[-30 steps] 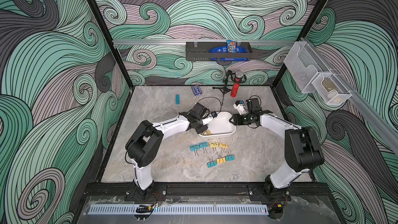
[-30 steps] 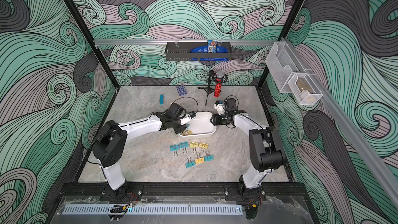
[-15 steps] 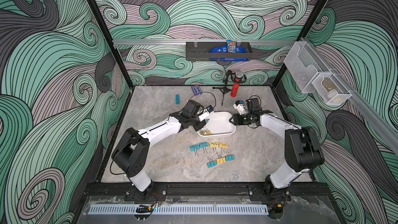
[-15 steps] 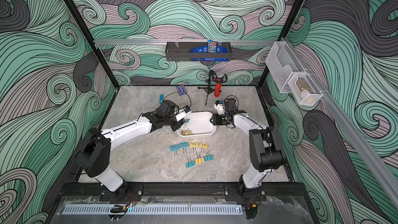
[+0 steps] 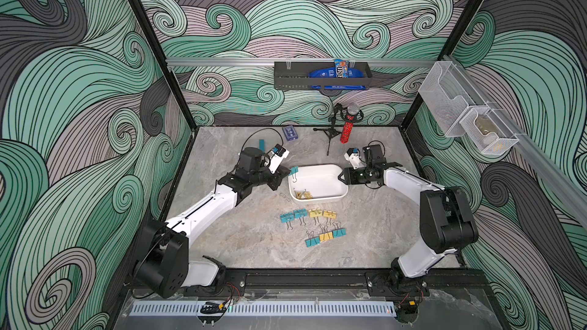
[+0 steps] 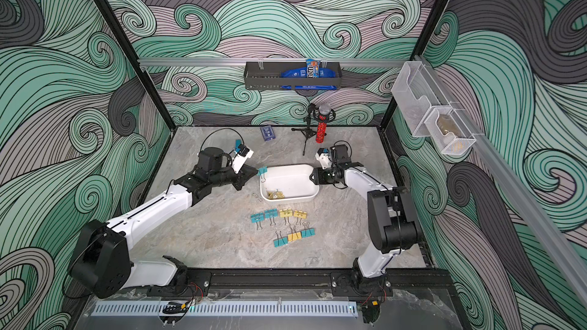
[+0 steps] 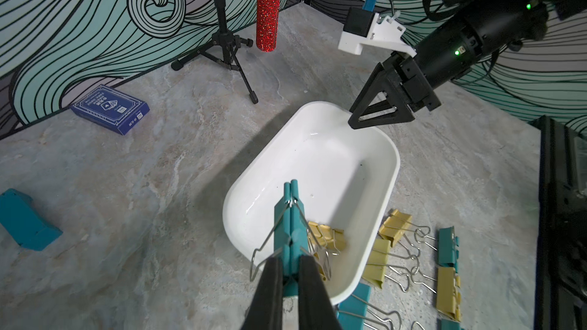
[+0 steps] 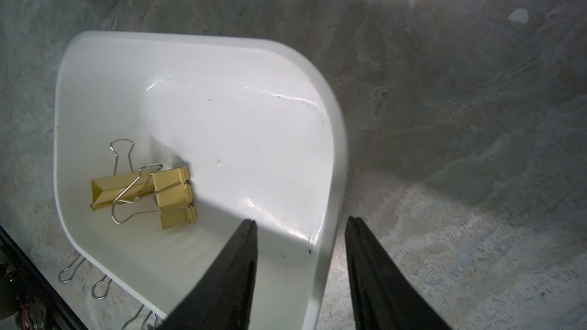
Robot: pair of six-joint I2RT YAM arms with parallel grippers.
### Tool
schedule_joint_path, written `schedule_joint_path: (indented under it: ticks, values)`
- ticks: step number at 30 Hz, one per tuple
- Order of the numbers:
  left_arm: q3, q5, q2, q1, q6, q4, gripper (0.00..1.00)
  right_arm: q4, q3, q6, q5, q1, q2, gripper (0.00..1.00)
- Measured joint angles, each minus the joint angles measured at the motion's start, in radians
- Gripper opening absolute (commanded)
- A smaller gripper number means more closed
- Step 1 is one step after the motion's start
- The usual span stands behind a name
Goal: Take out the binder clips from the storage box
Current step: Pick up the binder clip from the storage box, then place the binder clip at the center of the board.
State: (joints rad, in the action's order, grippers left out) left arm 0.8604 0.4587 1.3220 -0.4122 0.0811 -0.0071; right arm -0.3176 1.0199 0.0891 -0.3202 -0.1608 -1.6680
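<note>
Teal binder clip (image 7: 290, 233) hangs pinched in left hand (image 7: 290, 268) — over storage box (image 7: 333, 160) rim.

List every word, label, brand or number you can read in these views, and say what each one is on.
"m&m" (probable, partly hidden): snack packet standing in the black wall tray.
Blue pouch lying in the same tray: white print, too small to read.
Blue card box: print blurred, unreadable.
No other text is legible.

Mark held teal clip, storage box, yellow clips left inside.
held teal clip (image 7: 290, 220), left wrist view, teal body.
storage box (image 7: 333, 160), left wrist view, bare floor.
yellow clips (image 8: 174, 201), right wrist view, one clip's body.
</note>
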Motion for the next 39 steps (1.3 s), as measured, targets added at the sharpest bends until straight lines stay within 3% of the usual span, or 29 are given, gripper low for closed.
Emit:
schedule_joint_path:
  ticks: [18,30,39]
  values:
    - [-0.336,0.071,-0.226,0.092,-0.4,0.119,0.13,0.0,0.0,0.0,-0.004,-0.015,0.0,0.47]
    - [-0.503,0.071,-0.322,0.116,-0.528,0.14,0.12,0.0,0.0,0.0,-0.004,-0.019,0.0,0.47]
    - [-0.514,0.07,-0.303,0.126,-0.561,0.152,0.13,0.0,0.0,0.0,-0.004,-0.019,0.0,0.47]
